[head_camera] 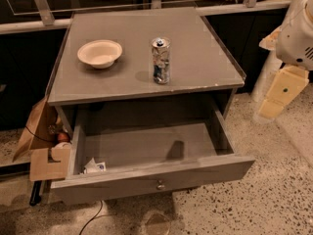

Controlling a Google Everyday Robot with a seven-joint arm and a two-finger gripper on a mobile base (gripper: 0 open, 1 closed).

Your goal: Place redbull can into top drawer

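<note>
Speckled floor [264, 190] surrounds a grey counter [195, 58]. Below it the top drawer [195, 173] is pulled out wide. At the right edge, well away from the counter, hangs the robot's tool [279, 93]; it is parted wide. A cream bowl [100, 53] sits on the counter's left side. The redbull can [161, 61] stands upright to its right, near the front edge.

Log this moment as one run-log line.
redbull can: upright on cabinet top, untouched | top drawer: open | end effector: right edge of view, apart from can | grasp: not yet begun
</note>
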